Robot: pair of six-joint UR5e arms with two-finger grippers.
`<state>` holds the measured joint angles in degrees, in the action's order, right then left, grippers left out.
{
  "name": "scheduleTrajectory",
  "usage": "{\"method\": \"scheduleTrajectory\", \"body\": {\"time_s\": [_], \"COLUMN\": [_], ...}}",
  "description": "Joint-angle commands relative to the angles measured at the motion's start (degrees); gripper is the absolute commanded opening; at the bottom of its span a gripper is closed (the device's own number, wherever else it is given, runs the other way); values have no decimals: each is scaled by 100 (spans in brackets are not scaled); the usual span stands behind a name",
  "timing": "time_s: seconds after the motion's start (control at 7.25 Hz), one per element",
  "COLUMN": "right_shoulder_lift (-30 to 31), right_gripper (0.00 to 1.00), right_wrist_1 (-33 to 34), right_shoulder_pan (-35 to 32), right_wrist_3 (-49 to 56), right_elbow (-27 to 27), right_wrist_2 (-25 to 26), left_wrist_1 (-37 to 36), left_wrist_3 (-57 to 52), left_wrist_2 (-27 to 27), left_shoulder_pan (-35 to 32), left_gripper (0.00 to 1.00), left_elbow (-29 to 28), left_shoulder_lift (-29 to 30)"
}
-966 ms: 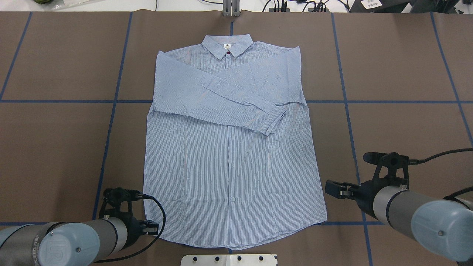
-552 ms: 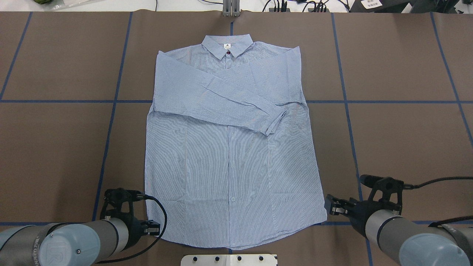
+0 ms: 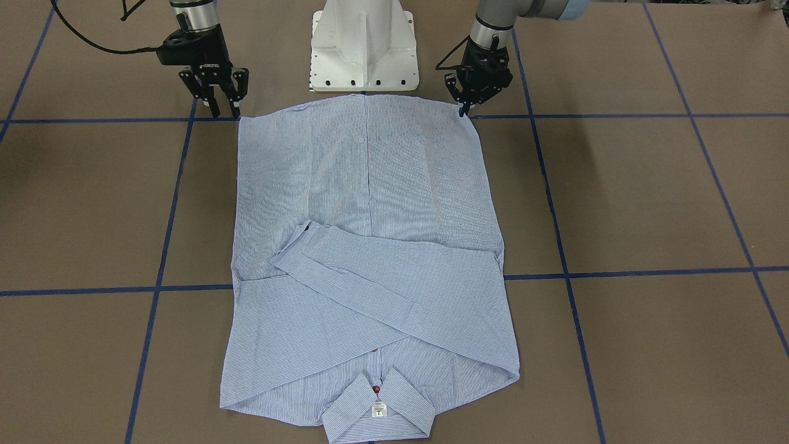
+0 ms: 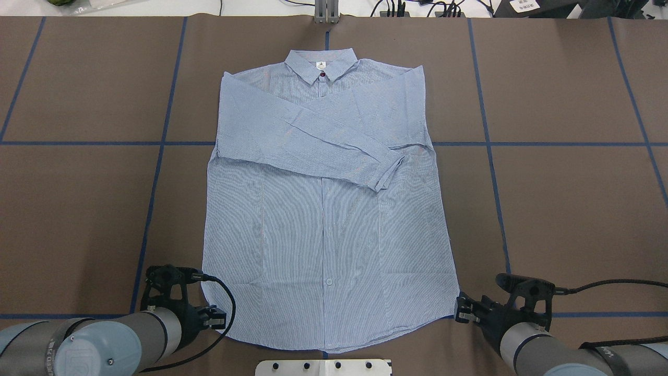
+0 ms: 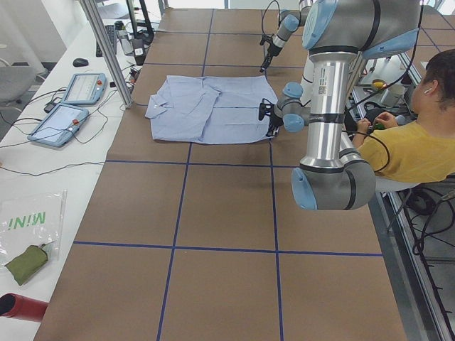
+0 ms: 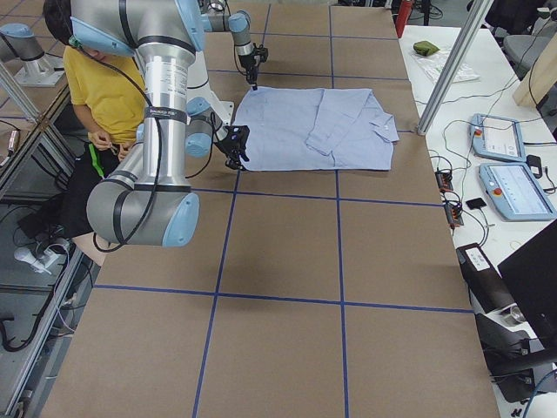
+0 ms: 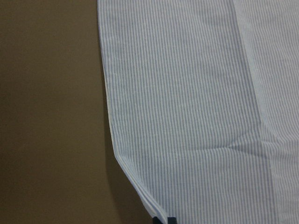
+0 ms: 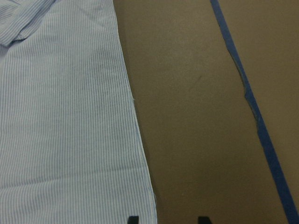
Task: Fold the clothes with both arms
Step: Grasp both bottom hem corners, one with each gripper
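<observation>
Seen from above, the left arm [image 4: 104, 344] comes in at the near left corner of a brown tabletop [image 4: 78, 198] gridded with blue tape. The left tool [image 4: 218, 319] has its tips pinched together on the shirt's near left hem corner. The shirt [image 4: 323, 209], light blue with fine stripes, lies flat in the middle, front up. Its collar [image 4: 321, 65] is at the far edge and both sleeves [image 4: 334, 138] are folded across the chest. At the near right hem corner sits the right tool [image 4: 462, 312], tips apart and low over the tabletop, one on either side of the shirt's edge.
</observation>
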<state>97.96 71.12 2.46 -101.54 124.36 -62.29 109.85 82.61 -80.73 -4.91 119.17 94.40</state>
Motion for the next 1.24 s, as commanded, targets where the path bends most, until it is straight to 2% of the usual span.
{"method": "scheduleTrajectory", "body": {"time_s": [0.0, 0.28, 0.41, 0.55, 0.69, 0.83, 1.1], "right_shoulder_lift": [-336, -453, -470, -470, -470, -462, -462], "right_gripper": [52, 48, 42, 33, 14, 0, 0], "right_wrist_1": [25, 95, 261, 288, 289, 297, 306], "right_shoulder_pan": [88, 123, 141, 158, 185, 202, 211], "right_wrist_3": [-24, -24, -24, -24, -24, -24, -15], "right_elbow": [-349, -509, -510, -484, -483, -483, -370], "right_wrist_2": [190, 234, 234, 234, 234, 243, 235], "left_wrist_1": [-7, -7, -7, 2, 2, 2, 2], "left_wrist_3": [1, 1, 1, 1, 1, 1, -8], "left_wrist_2": [23, 23, 23, 23, 23, 14, 5], "left_shoulder_pan": [-1, -1, -1, 8, 8, -1, 8], "left_gripper": [0, 0, 0, 0, 0, 0, 0], "left_elbow": [1, -8, -8, -8, -8, -8, 1], "left_shoulder_lift": [0, 0, 0, 0, 8, 8, 26]}}
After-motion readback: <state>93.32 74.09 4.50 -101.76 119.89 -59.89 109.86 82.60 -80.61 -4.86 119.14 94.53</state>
